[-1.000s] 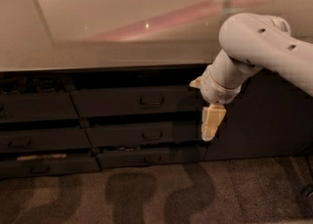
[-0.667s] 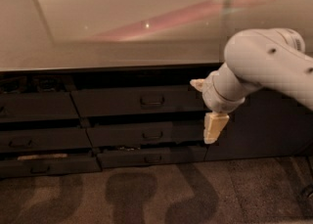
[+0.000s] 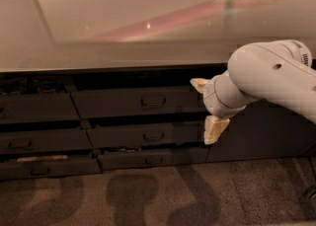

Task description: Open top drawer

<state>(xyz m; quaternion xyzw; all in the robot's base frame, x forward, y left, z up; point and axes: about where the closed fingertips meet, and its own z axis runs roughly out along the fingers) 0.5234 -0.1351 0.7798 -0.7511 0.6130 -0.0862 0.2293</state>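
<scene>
Op here, watching remotely. The pincer [image 3: 202, 111] sits at the right end of the top drawer [image 3: 113, 104], well right of its handle [image 3: 153, 101]. It's spread wide: one tan, blocky finger [image 3: 199, 84] pokes up-left by the drawer's top edge. The other hangs down in front of the right end of the middle drawer [image 3: 123, 136]. Nothing pinched between them afaict, and I can't tell if either pad touches a front. The arm [image 3: 269, 74] is a smooth white rounded shell, fat and tube-like, coming in from the right.

The top drawer front is a flat, matte, dark grey-brown slab, a wide rectangle w/ a small dark loop handle at centre. There's a dark gap above it, under the bench [image 3: 123, 27] edge; can't tell how far out the drawer is. The bench top is pale and glossy w/ a pinkish streak reflected across it. The bottom drawer [image 3: 128, 160] has the same flat front, just lower. The floor [image 3: 148, 195] is brown short-pile carpet w/ soft shadows.
</scene>
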